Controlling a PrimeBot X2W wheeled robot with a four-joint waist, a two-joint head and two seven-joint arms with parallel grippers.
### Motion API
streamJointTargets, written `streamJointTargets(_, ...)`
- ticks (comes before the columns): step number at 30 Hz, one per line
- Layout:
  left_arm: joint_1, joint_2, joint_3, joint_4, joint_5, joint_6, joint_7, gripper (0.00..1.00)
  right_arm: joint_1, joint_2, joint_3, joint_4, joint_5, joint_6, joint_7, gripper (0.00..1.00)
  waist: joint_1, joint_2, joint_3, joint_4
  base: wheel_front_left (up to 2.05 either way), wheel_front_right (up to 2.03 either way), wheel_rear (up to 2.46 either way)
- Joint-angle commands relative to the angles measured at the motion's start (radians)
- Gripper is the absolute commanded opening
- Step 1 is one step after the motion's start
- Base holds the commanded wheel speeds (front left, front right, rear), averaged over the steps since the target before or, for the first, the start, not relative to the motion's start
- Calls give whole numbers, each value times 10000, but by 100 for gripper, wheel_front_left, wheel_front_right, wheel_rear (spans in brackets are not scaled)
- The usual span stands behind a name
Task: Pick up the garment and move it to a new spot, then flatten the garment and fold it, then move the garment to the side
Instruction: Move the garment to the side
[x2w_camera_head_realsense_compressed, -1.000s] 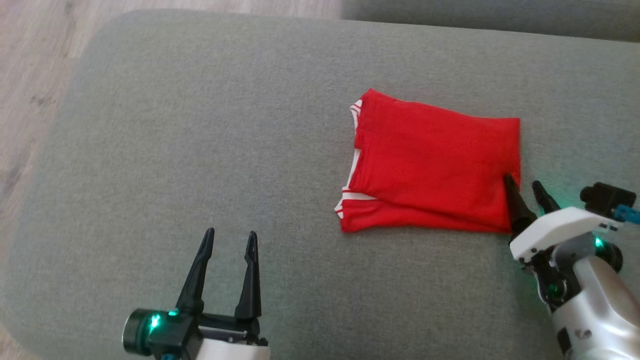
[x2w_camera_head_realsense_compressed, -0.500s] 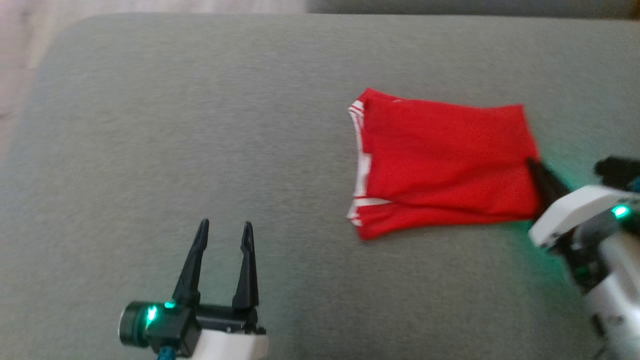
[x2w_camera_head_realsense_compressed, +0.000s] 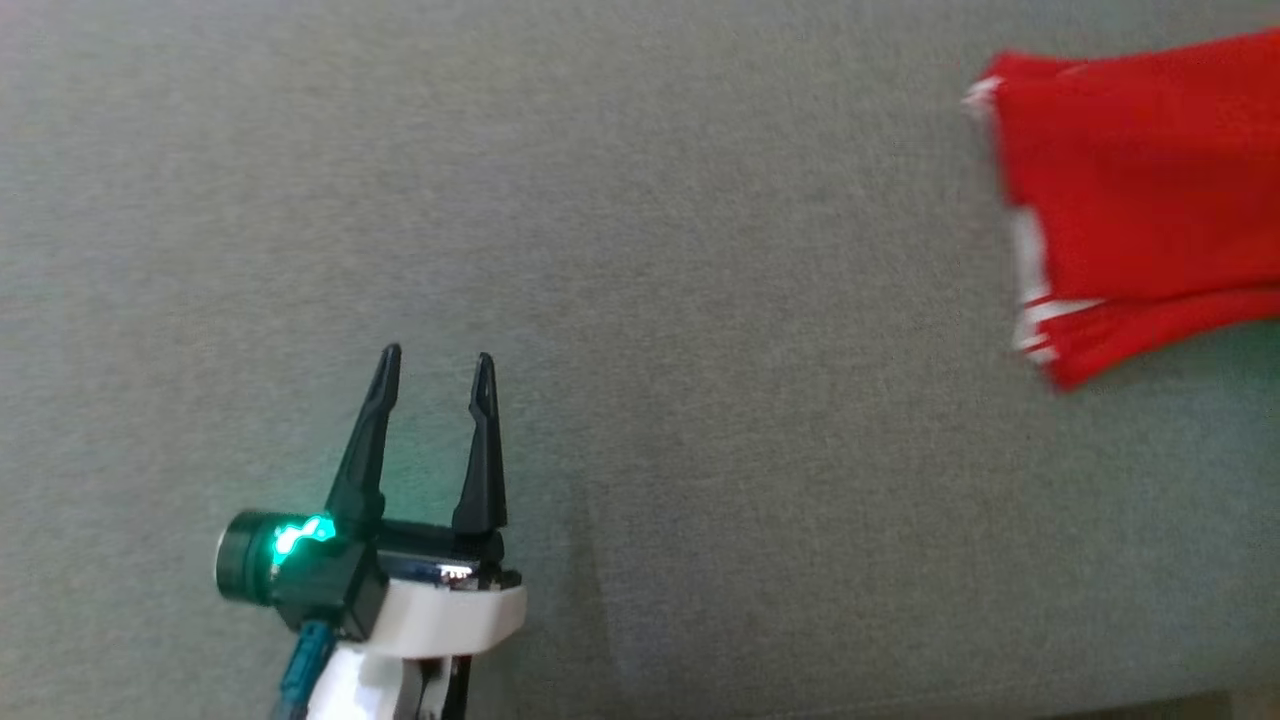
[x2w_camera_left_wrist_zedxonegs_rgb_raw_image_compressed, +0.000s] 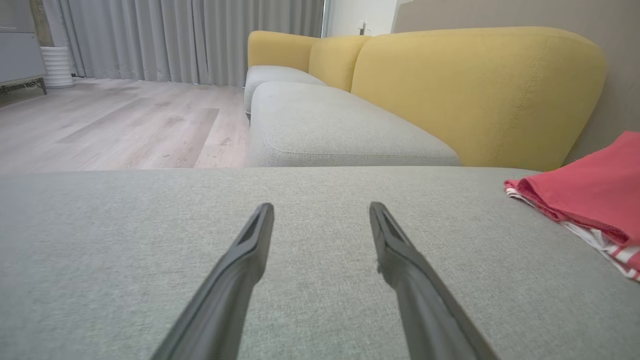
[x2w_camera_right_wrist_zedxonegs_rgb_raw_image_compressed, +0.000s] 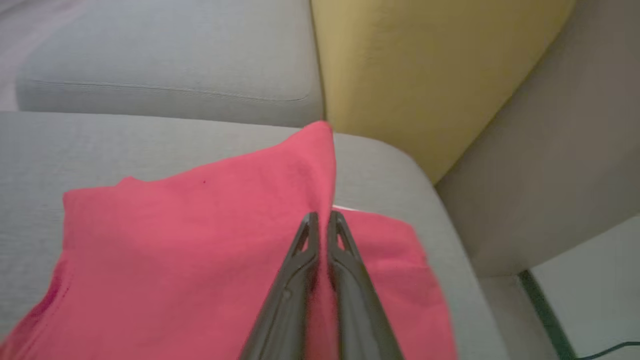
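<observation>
At the far right edge of the head view, the garment (x2w_camera_head_realsense_compressed: 1140, 190) lies on the grey seat cushion (x2w_camera_head_realsense_compressed: 700, 300). It is a folded red knit in flat layers, with narrow white stripes along its left hem. Blur softens its outline there.

Seen from the right wrist, the cloth is a smooth, matte red. Its top layer is drawn up into a peaked ridge where the right claw (x2w_camera_right_wrist_zedxonegs_rgb_raw_image_compressed: 323, 216) is clenched on it. The two long, dark, tapered fingers stand almost together, with a thin fold of red fabric pinched between them. The garment sits near the cushion's rounded corner, close to a mustard-yellow backrest (x2w_camera_right_wrist_zedxonegs_rgb_raw_image_compressed: 425, 65) of coarser weave.

The left claw (x2w_camera_head_realsense_compressed: 437, 355) is released. Its slim black fingers spread in a narrow V above bare cushion, well apart from the garment, with only grey upholstery showing between them.

The cushion itself is a finely woven grey-green fabric with soft, rounded edges. Beyond it, the left wrist view shows another grey seat (x2w_camera_left_wrist_zedxonegs_rgb_raw_image_compressed: 325, 125) with a stitched seam along its front. It also shows a pale wood-plank floor (x2w_camera_left_wrist_zedxonegs_rgb_raw_image_compressed: 125, 125) and pleated grey curtains (x2w_camera_left_wrist_zedxonegs_rgb_raw_image_compressed: 175, 40).
</observation>
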Motion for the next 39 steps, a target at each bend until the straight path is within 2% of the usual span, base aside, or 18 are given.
streamJointTargets(1,-245,-34,336,-269,142,-44,-51,100,-88,-713,-339,-353,-183,-7,-29,0,-2,0,349,-281,0,0,0)
streamJointTargets(2,-285,-34,343,-259,167,-70,-51,100,-90,-856,-603,-334,-310,-7,-88,44,-2,0,407,-306,0,0,0)
streamJointTargets(3,-322,-34,345,-237,181,-97,-51,100,-75,-922,-823,-314,-431,-7,-115,100,-2,0,440,-313,0,0,0)
streamJointTargets(6,-418,-34,369,-170,199,-162,-51,100,33,-745,-1207,-519,-615,-7,-82,100,-2,0,465,-306,0,0,0)
streamJointTargets(9,-467,-34,396,-103,180,-157,-51,100,271,-200,-1324,-929,-1033,-7,-199,100,-2,0,305,-219,0,0,0)
streamJointTargets(12,-465,-34,356,-45,59,-111,-51,100,699,767,-1079,-1340,-1362,-7,-363,100,-2,0,-56,8,0,0,0)
streamJointTargets(17,-338,-34,243,86,-502,-40,-51,100,1673,2756,-169,-1666,-1625,-7,-837,100,-2,0,-827,600,0,0,0)
streamJointTargets(21,-93,-34,111,346,-729,-75,-51,100,2547,4145,825,-1276,-1505,-7,-1809,100,-2,0,-1583,1129,0,0,0)
streamJointTargets(24,197,-34,124,528,-842,-89,-51,100,3009,4945,1435,-664,-1581,-7,-3052,100,-2,0,-2143,1400,0,0,0)
streamJointTargets(25,321,-34,130,545,-910,-125,-51,100,3150,5164,1622,-468,-1740,-7,-3500,100,-2,0,-2356,1464,0,0,0)
streamJointTargets(26,321,-34,130,545,-910,-125,-51,100,3150,5164,1622,-468,-1740,-7,-3500,100,-2,0,-2356,1464,0,0,0)
streamJointTargets(29,792,-34,187,499,-918,-266,-51,100,3690,5723,1909,-244,-2504,-7,-4053,100,-2,0,-2951,1570,0,0,0)
streamJointTargets(34,1658,-34,566,-152,-571,-242,-51,100,5289,6802,116,-2490,-4157,-7,-4079,100,-2,0,-3545,1530,0,0,0)
streamJointTargets(39,2328,-34,800,-634,-302,-170,-51,100,6414,7076,-133,-4014,-5167,-7,-4081,100,-2,0,-3812,1379,0,0,0)
